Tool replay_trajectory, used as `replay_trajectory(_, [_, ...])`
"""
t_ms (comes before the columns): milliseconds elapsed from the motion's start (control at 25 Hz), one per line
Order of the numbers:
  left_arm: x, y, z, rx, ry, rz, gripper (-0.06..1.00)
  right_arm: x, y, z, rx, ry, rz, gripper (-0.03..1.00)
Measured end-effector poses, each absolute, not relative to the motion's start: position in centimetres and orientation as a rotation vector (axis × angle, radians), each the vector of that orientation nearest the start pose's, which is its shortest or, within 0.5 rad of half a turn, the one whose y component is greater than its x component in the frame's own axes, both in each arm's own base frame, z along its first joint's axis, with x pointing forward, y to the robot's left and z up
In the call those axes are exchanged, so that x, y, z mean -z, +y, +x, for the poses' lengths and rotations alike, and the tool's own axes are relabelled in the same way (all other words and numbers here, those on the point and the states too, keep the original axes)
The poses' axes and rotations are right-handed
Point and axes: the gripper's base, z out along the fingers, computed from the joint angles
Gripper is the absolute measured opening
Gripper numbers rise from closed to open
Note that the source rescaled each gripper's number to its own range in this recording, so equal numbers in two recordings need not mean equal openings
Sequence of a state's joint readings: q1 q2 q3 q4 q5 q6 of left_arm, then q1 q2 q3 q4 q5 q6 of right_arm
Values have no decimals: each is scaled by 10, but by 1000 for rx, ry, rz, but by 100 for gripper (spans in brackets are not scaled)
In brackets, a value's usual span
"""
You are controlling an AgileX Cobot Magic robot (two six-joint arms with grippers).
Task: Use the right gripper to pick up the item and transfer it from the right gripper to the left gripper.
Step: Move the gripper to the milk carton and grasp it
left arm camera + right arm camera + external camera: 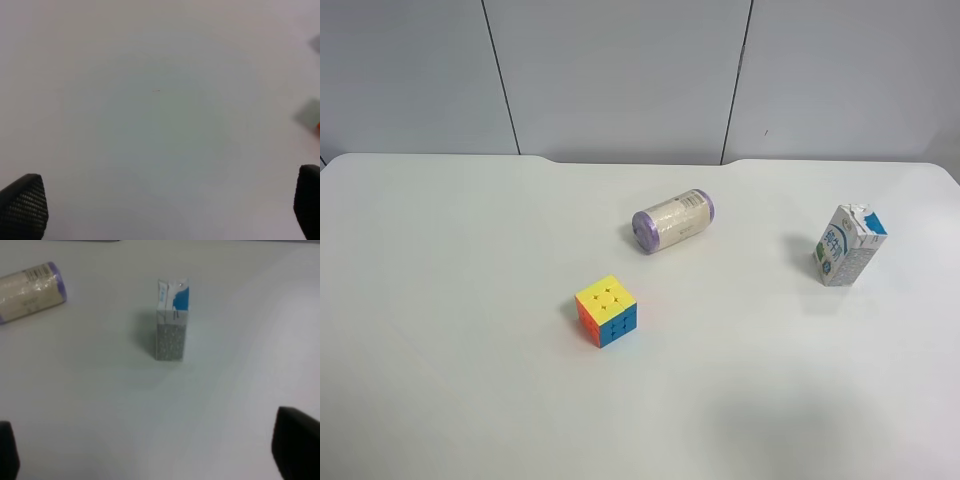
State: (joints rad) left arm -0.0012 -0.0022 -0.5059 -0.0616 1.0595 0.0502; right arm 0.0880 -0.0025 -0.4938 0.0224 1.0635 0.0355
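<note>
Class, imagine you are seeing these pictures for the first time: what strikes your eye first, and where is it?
The bright cube stands out near the middle of the white table. Beyond it lies a purple-ended roll on its side, and a carton stands upright toward the high view's right edge.

The bench (440, 300) is smooth, matt white. At its three o'clock the carton (847, 246) looks like printed paperboard, creased at the top. The roll (673, 221), at one o'clock from the cube (606, 311), is wrapped in shiny film with a paper label. The cube is glossy plastic. The left pincer (160, 212) has a black pad (25, 207) of fine woven-looking grain; the right pincer (150, 452) has plain matt black fingers (295, 445).
</note>
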Motion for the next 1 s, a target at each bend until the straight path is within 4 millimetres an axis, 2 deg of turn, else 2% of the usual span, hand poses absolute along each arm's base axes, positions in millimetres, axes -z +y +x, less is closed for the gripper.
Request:
replay_trajectory(880, [-279,-5,-6,42,2031,54,100,-275,1,-5,-104,2051,-55,100])
replay_trajectory(1000, [-279,-5,-6,42,2031,54,100,-281,1,-7,-111,2039,-43,100])
